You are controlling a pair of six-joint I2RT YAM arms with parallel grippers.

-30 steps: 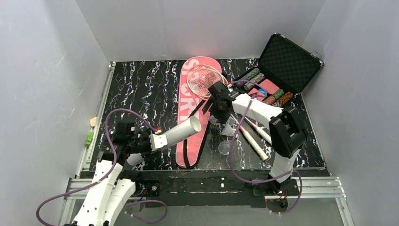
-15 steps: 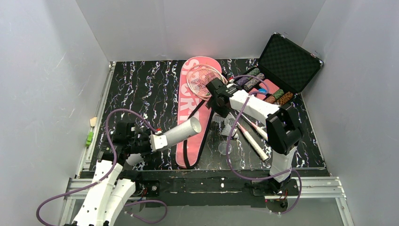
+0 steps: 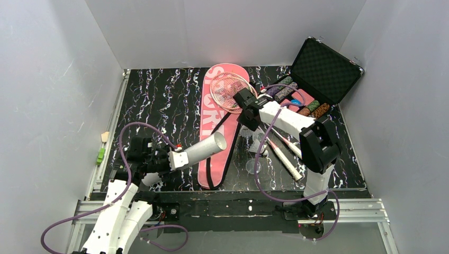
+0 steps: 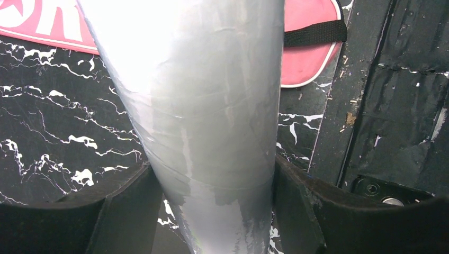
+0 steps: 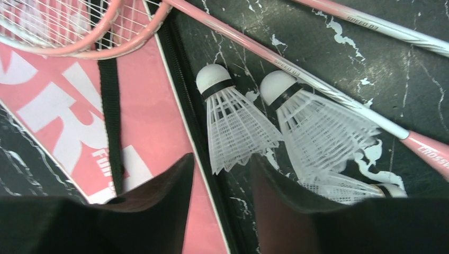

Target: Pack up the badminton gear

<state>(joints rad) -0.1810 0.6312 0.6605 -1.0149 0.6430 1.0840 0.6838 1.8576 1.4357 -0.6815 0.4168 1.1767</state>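
Observation:
My left gripper (image 3: pixel 177 159) is shut on the silver-grey tube (image 3: pixel 204 148) and holds it tilted, with its open mouth over the pink "SPORT" bag (image 3: pixel 217 135). The tube fills the left wrist view (image 4: pixel 201 106) between my fingers. My right gripper (image 3: pixel 247 126) is open and empty, low over the bag's right edge. In the right wrist view a white shuttlecock (image 5: pixel 233 124) lies just ahead of the gap between my fingers (image 5: pixel 222 174). A second shuttlecock (image 5: pixel 312 127) lies right of it against a pink racket shaft (image 5: pixel 317 84). The racket heads (image 3: pixel 227 90) rest on the bag's far end.
The open black case of poker chips (image 3: pixel 317 79) stands at the back right. The white racket handles (image 3: pixel 286 159) point toward the near right. A small clear lid (image 3: pixel 252 166) lies near the bag. The bag's black strap (image 5: pixel 108 106) runs along its pink face.
My right gripper has shifted slightly toward the far side and now sits over the shuttlecocks by the bag's edge. The left arm and the tube have not moved.

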